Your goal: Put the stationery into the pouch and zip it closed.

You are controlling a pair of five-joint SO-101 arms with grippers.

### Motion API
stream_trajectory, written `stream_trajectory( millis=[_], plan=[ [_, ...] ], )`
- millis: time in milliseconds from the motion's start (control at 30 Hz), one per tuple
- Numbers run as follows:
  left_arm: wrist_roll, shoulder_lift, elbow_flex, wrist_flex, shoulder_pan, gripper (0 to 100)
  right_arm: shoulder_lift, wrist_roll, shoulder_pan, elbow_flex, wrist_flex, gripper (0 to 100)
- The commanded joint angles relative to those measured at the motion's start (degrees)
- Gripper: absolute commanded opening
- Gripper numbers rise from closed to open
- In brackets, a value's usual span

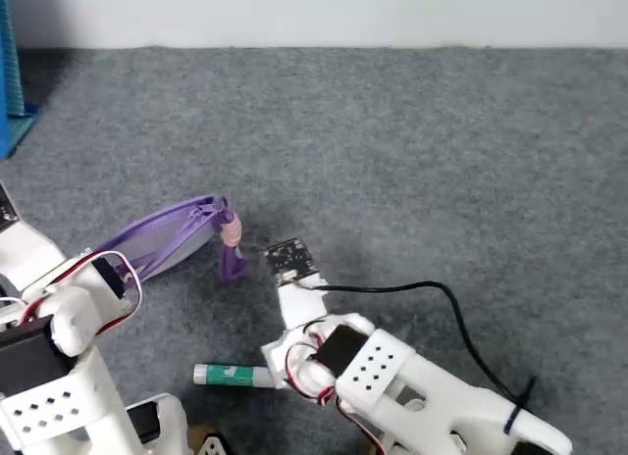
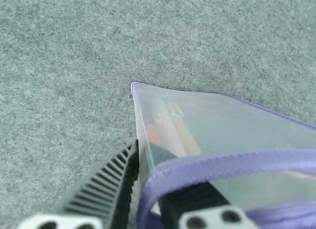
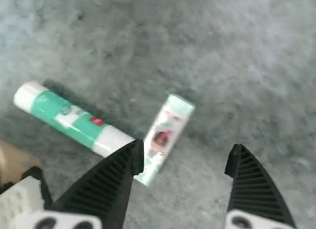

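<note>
Looking down, the high view has the purple-edged pouch point(image 1: 162, 234) at centre left of the frame. Its near end sits at the left arm point(image 1: 54, 377), which fills the lower left corner, and its zip pull point(image 1: 230, 229) hangs at the far end. A green-and-white glue stick point(image 1: 232, 376) lies on the grey carpet point(image 1: 412, 161) at lower centre, just beside the right arm point(image 1: 392, 386), which enters from the lower right.

On the left wrist view, the left gripper point(image 2: 145, 157) is clamped on the pouch's clear wall near a corner. Yellow and orange pens point(image 2: 173, 130) show through the wall.

On the right wrist view, the right gripper point(image 3: 187, 155) stands wide apart over the carpet, holding nothing. The glue stick lies beyond one finger point(image 3: 106, 184). A small rectangular packet point(image 3: 165, 133) lies just beside the glue stick's white end, partly behind that fingertip.
</note>
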State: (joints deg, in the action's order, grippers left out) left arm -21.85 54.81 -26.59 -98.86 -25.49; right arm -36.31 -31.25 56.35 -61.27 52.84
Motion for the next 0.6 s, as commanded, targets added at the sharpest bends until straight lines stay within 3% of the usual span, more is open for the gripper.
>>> stream_trajectory(
  millis=[0, 567],
  plan=[
    [0.53, -0.18, 3.56, -0.18, -0.53, 1, 0.22, -1.67, 1.45, 2.11, -4.26, 26.3],
    [0.53, 0.09, 1.98, -0.26, -0.53, 1, 0.31, -1.49, -2.07, -3.25, -10.42, 26.2]
  ],
)
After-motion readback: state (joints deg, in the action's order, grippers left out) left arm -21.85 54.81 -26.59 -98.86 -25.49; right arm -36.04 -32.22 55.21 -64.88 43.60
